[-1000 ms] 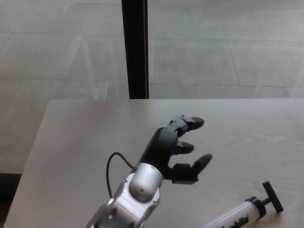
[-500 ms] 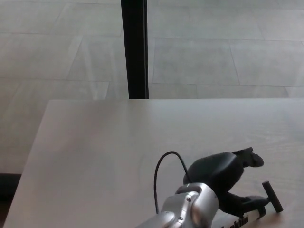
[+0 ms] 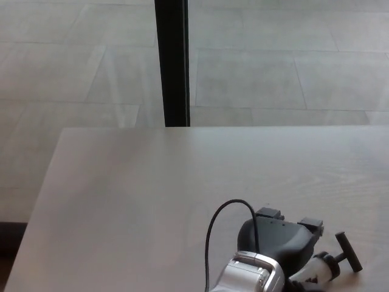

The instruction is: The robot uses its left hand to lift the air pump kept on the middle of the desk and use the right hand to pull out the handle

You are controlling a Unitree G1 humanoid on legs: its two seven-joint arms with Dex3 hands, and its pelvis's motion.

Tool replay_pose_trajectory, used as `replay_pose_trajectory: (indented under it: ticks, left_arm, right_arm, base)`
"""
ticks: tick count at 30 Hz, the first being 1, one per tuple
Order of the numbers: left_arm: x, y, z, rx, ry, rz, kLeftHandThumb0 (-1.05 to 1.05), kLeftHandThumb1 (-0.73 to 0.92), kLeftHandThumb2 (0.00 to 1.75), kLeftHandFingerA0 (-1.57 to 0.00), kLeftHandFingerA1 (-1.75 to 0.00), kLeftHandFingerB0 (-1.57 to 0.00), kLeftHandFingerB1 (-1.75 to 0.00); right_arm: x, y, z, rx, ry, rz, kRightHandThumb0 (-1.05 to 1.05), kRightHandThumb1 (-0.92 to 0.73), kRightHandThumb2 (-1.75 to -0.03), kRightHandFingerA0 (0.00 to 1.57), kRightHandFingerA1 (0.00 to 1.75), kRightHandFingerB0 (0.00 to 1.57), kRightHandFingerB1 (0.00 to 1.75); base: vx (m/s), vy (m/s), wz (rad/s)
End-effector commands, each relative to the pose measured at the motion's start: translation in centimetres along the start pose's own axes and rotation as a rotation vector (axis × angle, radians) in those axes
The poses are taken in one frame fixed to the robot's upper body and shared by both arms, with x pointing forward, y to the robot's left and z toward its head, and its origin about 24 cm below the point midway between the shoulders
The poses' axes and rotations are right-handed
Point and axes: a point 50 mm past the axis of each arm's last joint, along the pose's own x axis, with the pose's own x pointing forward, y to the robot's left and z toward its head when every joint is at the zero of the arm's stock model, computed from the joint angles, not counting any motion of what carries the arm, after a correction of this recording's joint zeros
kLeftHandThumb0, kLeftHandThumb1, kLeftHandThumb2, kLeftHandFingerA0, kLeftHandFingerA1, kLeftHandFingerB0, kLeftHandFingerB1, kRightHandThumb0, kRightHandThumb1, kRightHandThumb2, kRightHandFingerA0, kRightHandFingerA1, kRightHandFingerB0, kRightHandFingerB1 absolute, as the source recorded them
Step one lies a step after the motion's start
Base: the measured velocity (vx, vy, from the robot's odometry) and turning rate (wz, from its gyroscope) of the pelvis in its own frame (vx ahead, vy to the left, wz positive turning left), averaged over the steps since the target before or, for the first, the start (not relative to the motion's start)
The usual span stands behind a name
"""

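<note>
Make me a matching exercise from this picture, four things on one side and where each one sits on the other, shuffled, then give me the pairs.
Things:
1. left hand
2. T-handle
3. black post
4. cable

Places:
A. standing on the floor beyond the desk's far edge
B. sticking out at the right of the hand
C. looping up from the wrist
D. low in the picture, down over the air pump's body

Pairs: 1-D, 2-B, 3-A, 4-C
</note>
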Motion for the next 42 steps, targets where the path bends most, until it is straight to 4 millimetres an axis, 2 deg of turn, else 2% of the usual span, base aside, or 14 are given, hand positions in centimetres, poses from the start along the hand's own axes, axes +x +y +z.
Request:
replay_pose_trajectory:
  ticks: [1,9,10,11,12,14,16,22,27,28,29,33,41,42]
  left_arm:
    - [-1.5,0.8,-3.6,0.274,0.273,0.047,-0.96,0.66,1.06,0.0,-0.29,-0.08,-0.35]
    - [-1.7,1.0,-4.7,0.236,0.343,0.102,-0.94,0.64,1.04,0.0,-0.3,-0.06,-0.38]
    - [-1.6,1.0,-4.6,0.227,0.346,0.105,-0.89,0.78,0.65,0.0,-0.27,-0.1,-0.37]
    - [-1.5,1.3,-4.4,0.217,0.35,0.106,-0.95,0.65,1.05,0.0,-0.32,-0.09,-0.39]
    - [-1.5,1.4,-4.1,0.204,0.347,0.106,-0.89,0.81,0.65,0.0,-0.32,-0.1,-0.37]
    - [-1.3,1.3,-3.5,0.19,0.322,0.111,-0.88,0.63,1.05,0.0,-0.4,-0.08,-0.42]
    - [-1.4,1.2,-3.0,0.164,0.311,0.11,-0.89,0.82,0.65,0.0,-0.4,-0.1,-0.39]
    - [-1.3,0.4,-1.0,0.1,0.241,0.102,-0.89,0.66,1.06,-0.03,-0.49,-0.07,-0.4]
    - [-1.0,0.1,-0.7,0.065,0.245,0.08,-0.88,0.64,1.04,-0.04,-0.54,-0.05,-0.35]
    - [-0.9,-0.1,-0.6,0.052,0.248,0.062,-0.89,0.79,0.65,-0.07,-0.55,-0.05,-0.31]
    - [-0.9,-0.3,-0.6,0.046,0.245,0.058,-0.85,0.62,1.05,-0.02,-0.55,-0.09,-0.33]
    - [-1.0,-1.0,-0.2,0.051,0.223,0.072,-0.81,0.77,0.64,-0.22,-0.62,-0.08,-0.32]
    - [-0.9,-1.3,-1.1,0.148,0.257,0.05,-0.76,0.61,0.94,-0.24,-0.63,-0.04,-0.41]
    - [-0.9,-1.4,-1.3,0.159,0.27,0.045,-0.74,0.77,0.63,-0.25,-0.62,-0.08,-0.32]
  right_arm:
    - [0.5,0.7,0.7,-0.011,-0.003,-0.035,-0.52,-0.59,-0.92,0.52,0.72,0.33,0.54]
    - [0.7,0.7,0.7,-0.013,-0.008,-0.031,-0.46,-0.74,-0.62,0.53,0.71,0.4,0.43]
    - [0.8,0.7,0.8,-0.017,-0.011,-0.027,-0.47,-0.74,-0.62,0.52,0.71,0.4,0.43]
    - [0.8,0.7,1.1,-0.019,-0.016,-0.027,-0.48,-0.74,-0.62,0.53,0.73,0.41,0.43]
    - [0.8,0.8,1.1,-0.018,-0.02,-0.019,-0.49,-0.74,-0.62,0.53,0.74,0.4,0.44]
    - [0.9,0.8,1.5,-0.028,-0.023,-0.011,-0.51,-0.59,-0.91,0.51,0.73,0.35,0.55]
    - [0.8,0.8,1.7,-0.037,-0.029,-0.013,-0.51,-0.73,-0.62,0.52,0.72,0.41,0.43]
    - [1.0,1.1,2.5,-0.072,-0.051,0.009,-0.53,-0.57,-0.91,0.51,0.73,0.36,0.55]
    - [1.1,1.1,2.8,-0.091,-0.057,0.017,-0.54,-0.72,-0.62,0.53,0.75,0.42,0.44]
    - [1.1,1.2,2.9,-0.086,-0.048,0.016,-0.53,-0.72,-0.62,0.52,0.73,0.43,0.44]
    - [1.1,1.2,2.8,-0.083,-0.045,0.016,-0.53,-0.58,-0.91,0.51,0.73,0.38,0.55]
    - [1.1,1.3,2.6,-0.098,-0.04,0.019,-0.51,-0.72,-0.62,0.53,0.78,0.45,0.45]
    - [1.1,0.8,2.4,-0.113,-0.006,-0.003,-0.48,-0.72,-0.61,0.53,0.79,0.46,0.46]
    - [1.1,0.7,2.3,-0.115,-0.005,-0.003,-0.47,-0.71,-0.61,0.52,0.77,0.46,0.46]
  base:
    - [0.0,0.0,0.0]
    - [0.0,0.0,0.0]
    - [0.0,0.0,0.0]
    - [0.0,0.0,0.0]
    - [0.0,0.0,0.0]
    - [0.0,0.0,0.0]
    - [0.0,0.0,0.0]
    - [0.0,0.0,0.0]
    - [0.0,0.0,0.0]
    - [0.0,0.0,0.0]
    - [0.0,0.0,0.0]
    - [0.0,0.0,0.0]
    - [0.0,0.0,0.0]
    - [0.0,0.0,0.0]
